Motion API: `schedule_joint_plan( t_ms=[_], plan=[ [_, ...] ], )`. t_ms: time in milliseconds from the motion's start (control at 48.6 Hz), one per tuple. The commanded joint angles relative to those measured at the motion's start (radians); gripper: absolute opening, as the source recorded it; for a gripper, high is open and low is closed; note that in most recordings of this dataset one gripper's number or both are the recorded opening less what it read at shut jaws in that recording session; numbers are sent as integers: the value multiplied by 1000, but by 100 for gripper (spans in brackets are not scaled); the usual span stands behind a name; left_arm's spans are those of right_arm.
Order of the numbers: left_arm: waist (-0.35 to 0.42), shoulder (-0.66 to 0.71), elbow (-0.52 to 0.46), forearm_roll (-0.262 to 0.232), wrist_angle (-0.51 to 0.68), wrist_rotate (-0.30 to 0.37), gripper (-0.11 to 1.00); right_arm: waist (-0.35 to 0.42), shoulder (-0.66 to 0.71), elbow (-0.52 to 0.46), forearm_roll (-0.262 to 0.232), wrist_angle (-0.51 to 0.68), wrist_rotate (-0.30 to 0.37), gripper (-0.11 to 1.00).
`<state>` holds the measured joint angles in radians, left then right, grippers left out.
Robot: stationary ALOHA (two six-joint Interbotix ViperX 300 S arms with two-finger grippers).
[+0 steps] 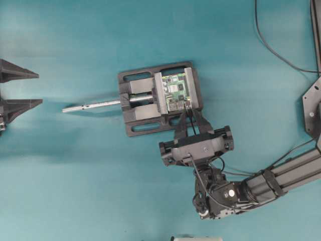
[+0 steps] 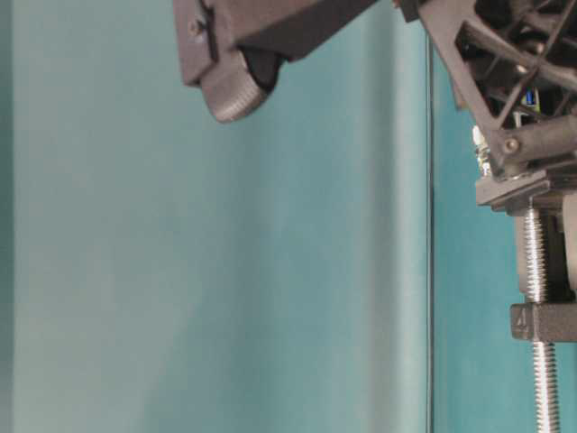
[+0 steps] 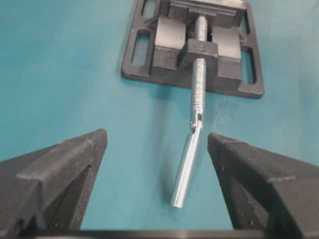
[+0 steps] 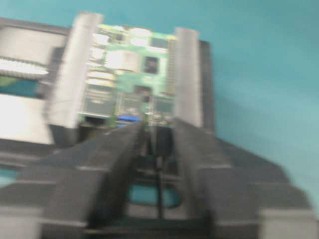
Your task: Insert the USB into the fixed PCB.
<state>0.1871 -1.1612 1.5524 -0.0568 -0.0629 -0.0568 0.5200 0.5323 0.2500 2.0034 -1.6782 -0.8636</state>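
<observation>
the small black usb plug (image 4: 160, 142) is seen, blurred, between the fingertips of the right gripper (image 1: 188, 114), at the near edge of the green rectangular circuit board (image 1: 176, 91), with its thin black cable (image 4: 160, 189) trailing back between the fingers. whether the plug is seated in a port, or gripped at all, cannot be told. the fingers are set narrowly apart, with a slim gap visible on each side of the plug. the board is clamped between the grey jaws of the black metal vise (image 1: 136, 79) near the middle of the teal table surface (image 1: 75, 175). a long silver threaded rod (image 1: 93, 105) is extended from the vise toward the left edge. the left gripper (image 3: 157, 164) is held wide, well apart from the vise, with nothing between its fingers.
</observation>
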Motion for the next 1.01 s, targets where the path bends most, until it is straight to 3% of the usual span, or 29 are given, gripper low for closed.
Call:
schedule_joint_plan(
  t_ms=[0, 82, 329, 576, 741, 988],
  plan=[
    [2, 15, -12, 3, -9, -11, 98, 9, -25, -18, -6, -5, 3, 44],
    [2, 15, -12, 3, -9, -11, 98, 12, -25, -18, -6, -3, 3, 49],
    [2, 15, -12, 3, -9, -11, 98, 28, -25, -29, -3, -5, 0, 49],
    [2, 15, -12, 3, -9, -11, 98, 44, -52, -15, 40, 5, -17, 49],
    [3, 15, -12, 3, -9, -11, 98, 57, -130, 67, 41, 49, -52, 49],
    [2, 15, -12, 3, -8, -11, 98, 61, -267, 255, 23, 143, -52, 49]
  ],
)
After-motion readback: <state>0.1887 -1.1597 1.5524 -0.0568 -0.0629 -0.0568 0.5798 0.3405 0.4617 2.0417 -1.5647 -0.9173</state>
